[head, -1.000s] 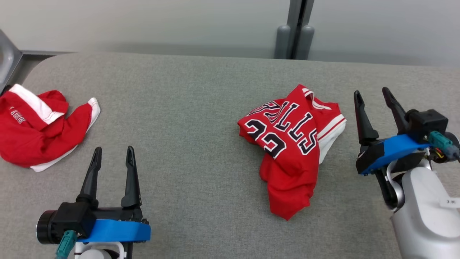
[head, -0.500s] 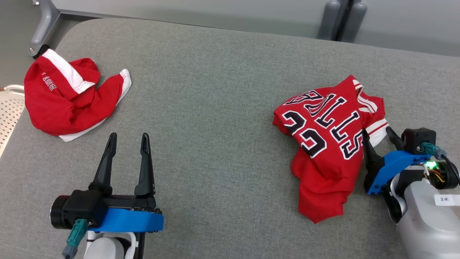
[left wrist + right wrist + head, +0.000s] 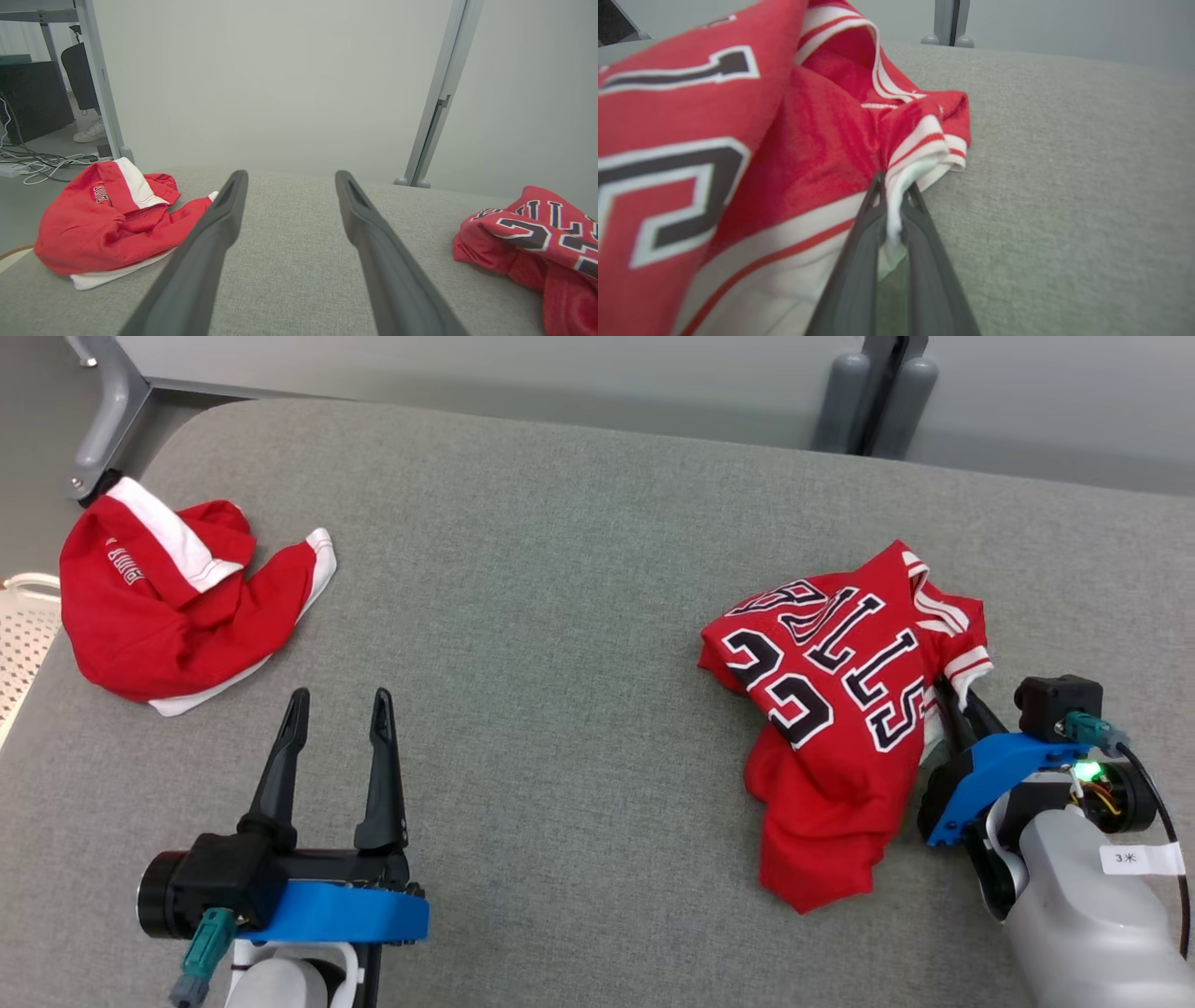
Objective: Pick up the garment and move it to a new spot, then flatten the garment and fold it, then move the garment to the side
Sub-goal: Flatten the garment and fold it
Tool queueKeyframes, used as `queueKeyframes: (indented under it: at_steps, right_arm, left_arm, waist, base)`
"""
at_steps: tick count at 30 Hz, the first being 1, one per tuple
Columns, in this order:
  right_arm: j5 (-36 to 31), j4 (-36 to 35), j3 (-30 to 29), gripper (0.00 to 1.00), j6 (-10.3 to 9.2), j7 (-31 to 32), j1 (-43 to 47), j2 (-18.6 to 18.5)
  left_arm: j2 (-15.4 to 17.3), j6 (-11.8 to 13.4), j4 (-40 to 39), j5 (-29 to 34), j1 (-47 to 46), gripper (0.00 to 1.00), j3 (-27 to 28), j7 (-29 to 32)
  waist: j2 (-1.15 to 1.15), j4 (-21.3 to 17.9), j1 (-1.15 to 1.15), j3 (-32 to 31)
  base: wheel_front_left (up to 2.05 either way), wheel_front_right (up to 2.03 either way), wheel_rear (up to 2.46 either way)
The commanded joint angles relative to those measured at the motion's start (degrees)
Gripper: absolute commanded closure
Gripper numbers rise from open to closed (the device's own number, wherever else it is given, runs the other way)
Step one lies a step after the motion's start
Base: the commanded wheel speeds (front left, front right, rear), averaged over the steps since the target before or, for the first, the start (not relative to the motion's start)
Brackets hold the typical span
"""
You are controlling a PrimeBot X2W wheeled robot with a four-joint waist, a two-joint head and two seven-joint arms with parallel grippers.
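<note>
Right hand (image 3: 895, 184) pinched shut on white edge of red jersey (image 3: 840, 709). Jersey lies bunched up on right side of grey counter (image 3: 560, 616). Left hand (image 3: 340, 695) wide open, holds nothing, low over counter. Other red shirt (image 3: 159, 607) far left, well apart.

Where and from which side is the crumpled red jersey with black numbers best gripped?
At its white-trimmed right edge, coming low over the grey padded table from the robot's right: that edge sticks out thin from the bunched body. The right gripper is shut on it.
</note>
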Motion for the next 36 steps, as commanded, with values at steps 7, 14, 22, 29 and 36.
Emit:
queueKeyframes:
  at_steps: [7, 14, 22, 29, 36]
  right_arm:
    - [3.81, -6.62, 1.25, 1.00, 0.01, -0.94, 6.63, -1.90]
    - [8.25, -22.12, 0.41, 1.00, 0.01, -0.94, 19.50, -3.66]
    - [9.61, -33.92, -6.88, 1.00, 0.01, 1.50, 31.61, -4.66]
    - [7.17, -43.98, -7.95, 1.00, 0.02, 3.87, 32.33, -2.77]
    - [5.46, -52.55, 0.84, 1.00, 0.02, 7.43, 27.72, 0.51]
  left_arm:
    - [-0.08, -0.33, 0.19, -0.27, 2.59, 0.00, 1.66, -0.16]
    - [-0.06, -0.30, -0.40, -0.27, 3.92, 0.00, 1.99, -0.16]
    - [-0.06, -0.29, -0.32, -0.23, 3.68, 0.00, 1.25, -0.17]
    - [-0.06, -0.48, 0.25, -0.40, 3.72, 0.00, 0.98, -0.16]
    - [-0.07, -0.29, 0.56, -1.21, 4.75, 0.00, 0.66, -0.16]
  waist:
    - [0.00, -4.49, -0.01, -4.21]
    - [0.00, -9.09, -0.01, -5.58]
    - [0.00, -12.10, -0.01, -6.05]
    - [0.00, -12.02, -0.01, -6.95]
    - [0.00, -9.82, -0.01, -8.51]
  base:
    - [0.00, 0.00, 0.00]
    - [0.00, 0.00, 0.00]
    - [0.00, 0.00, 0.00]
    - [0.00, 0.00, 0.00]
    - [0.00, 0.00, 0.00]
